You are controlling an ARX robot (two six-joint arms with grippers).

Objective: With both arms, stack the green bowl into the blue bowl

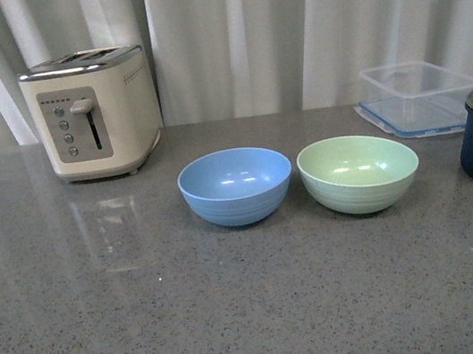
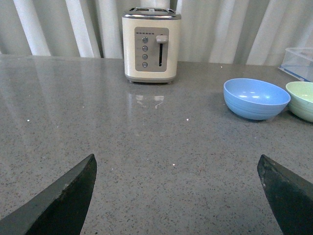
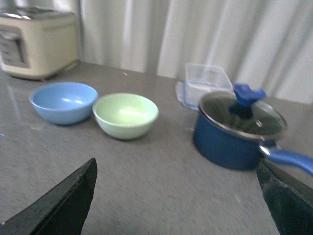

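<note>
I am seeing the green bowl point(image 1: 359, 173) sitting upright on the grey counter point(image 1: 151, 318), just to the right of the blue bowl point(image 1: 236, 185); their rims are lying near each other but apart. The left gripper point(image 2: 176, 157) is hovering with its fingers spread wide, released. The right gripper point(image 3: 176, 160) is likewise hanging released, facing both bowls and a navy pot point(image 3: 234, 132).

- A grey speckled stone desk point(image 1: 243, 321) fills the foreground, its surface glossy.
- Soft light glints off the desk towards its far left corner.
- A white pleated curtain point(image 1: 239, 31) hangs along the far edge.
</note>
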